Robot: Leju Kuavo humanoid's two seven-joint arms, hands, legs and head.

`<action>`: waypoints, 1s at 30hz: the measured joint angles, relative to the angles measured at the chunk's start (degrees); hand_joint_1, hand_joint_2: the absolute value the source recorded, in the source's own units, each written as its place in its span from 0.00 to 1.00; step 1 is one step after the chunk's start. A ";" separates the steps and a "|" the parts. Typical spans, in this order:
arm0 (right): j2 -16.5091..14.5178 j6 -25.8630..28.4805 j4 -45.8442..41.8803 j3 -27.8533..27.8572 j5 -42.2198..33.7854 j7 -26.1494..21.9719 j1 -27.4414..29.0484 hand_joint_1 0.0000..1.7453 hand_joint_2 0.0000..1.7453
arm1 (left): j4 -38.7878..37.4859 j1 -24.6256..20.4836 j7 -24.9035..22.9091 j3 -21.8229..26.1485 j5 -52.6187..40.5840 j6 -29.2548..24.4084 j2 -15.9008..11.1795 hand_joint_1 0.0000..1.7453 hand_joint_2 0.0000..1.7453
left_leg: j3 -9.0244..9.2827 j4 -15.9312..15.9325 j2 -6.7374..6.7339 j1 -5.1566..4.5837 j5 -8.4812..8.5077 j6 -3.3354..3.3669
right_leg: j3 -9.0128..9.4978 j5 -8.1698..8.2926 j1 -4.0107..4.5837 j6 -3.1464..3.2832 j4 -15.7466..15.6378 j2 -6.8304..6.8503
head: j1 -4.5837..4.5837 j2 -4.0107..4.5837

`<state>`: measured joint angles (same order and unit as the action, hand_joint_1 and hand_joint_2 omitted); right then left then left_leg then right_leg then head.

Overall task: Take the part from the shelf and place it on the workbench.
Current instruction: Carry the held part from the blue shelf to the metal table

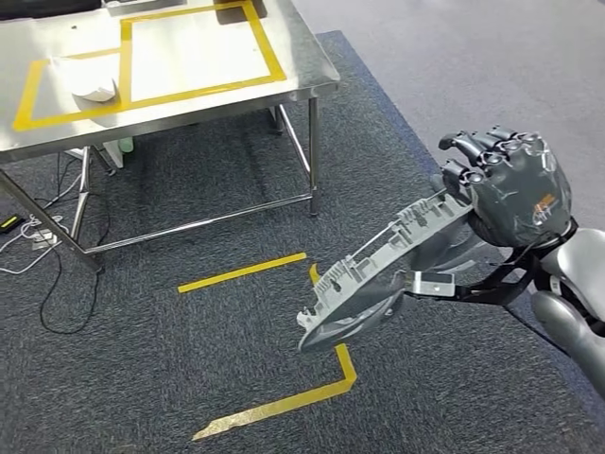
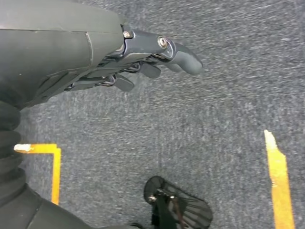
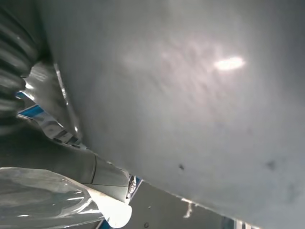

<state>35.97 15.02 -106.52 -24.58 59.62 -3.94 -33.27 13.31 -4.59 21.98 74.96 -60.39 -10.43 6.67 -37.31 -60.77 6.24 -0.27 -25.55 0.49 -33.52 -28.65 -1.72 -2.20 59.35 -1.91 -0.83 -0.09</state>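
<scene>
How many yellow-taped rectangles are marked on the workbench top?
2: a larger one toward the workbench's right end, a smaller one adjoining it on the left, holding a white paper-like item.

one long grey part (image 1: pixel 388 260), gripped at one end by one right hand (image 1: pixel 510 184). one left hand (image 2: pixel 144 57), holding nothing, its fingers straight over the carpet. one steel workbench (image 1: pixel 300 80), with two yellow tape rectangles on its top, one large (image 1: pixel 267 47) and one smaller (image 1: pixel 28 90). one white object (image 1: pixel 96 92) lying on the smaller rectangle. on the carpet, one straight yellow tape strip (image 1: pixel 242 271) and one angled tape corner (image 1: pixel 314 392). a tangle of cables (image 1: pixel 43 241) under the workbench, too mixed to count.
</scene>
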 joint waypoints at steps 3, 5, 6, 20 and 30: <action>0.19 0.02 0.00 0.02 -0.05 0.07 0.06 1.00 1.00 | 0.00 -0.14 0.05 -0.04 -0.01 0.03 0.02 0.00 1.00 | -3.60 -7.97 -4.58 -0.01 -4.09 -0.88 | 0.65 -0.27 0.06 0.88 -0.22 2.18 | -0.56 0.01; 0.28 0.02 0.01 0.01 -0.10 0.10 0.25 1.00 1.00 | 0.00 -0.19 0.06 -0.06 -0.03 0.08 0.07 0.00 1.00 | -6.63 -14.41 -5.50 0.29 -6.16 -1.08 | 0.99 -0.58 0.21 1.13 -0.21 3.66 | -0.58 0.01; 0.31 0.02 0.01 0.00 -0.14 0.12 0.36 1.00 1.00 | 0.00 -0.15 0.06 -0.07 -0.04 0.11 0.08 0.00 1.00 | -7.09 -15.30 -5.59 0.37 -5.82 -1.09 | 1.18 -0.74 0.24 1.16 -0.20 4.28 | -0.59 0.01; 1.38 1.05 -0.01 0.65 0.06 0.77 1.54 1.00 1.00 | 0.00 -0.02 2.25 -0.36 0.14 4.14 -0.29 0.00 1.00 | 1.44 2.15 -5.76 0.12 0.61 2.03 | -5.82 -7.54 0.45 -1.34 13.19 2.16 | -0.06 0.00; 1.80 1.55 -0.14 0.81 0.74 0.61 2.49 1.00 1.00 | 0.00 0.19 2.69 -0.64 -0.28 5.21 -0.46 0.00 1.00 | 1.40 0.97 -4.62 -0.16 -0.41 0.42 | -1.11 1.20 0.36 -0.19 -0.29 1.77 | -0.01 0.00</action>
<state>37.77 16.57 -106.66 -23.77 60.36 -3.33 -30.78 13.31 -4.39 24.66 74.31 -60.67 -5.22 6.21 -35.91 -59.80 1.61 -0.43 -25.96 0.91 -34.63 -27.46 -1.36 -2.39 59.06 -0.15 -0.84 -0.09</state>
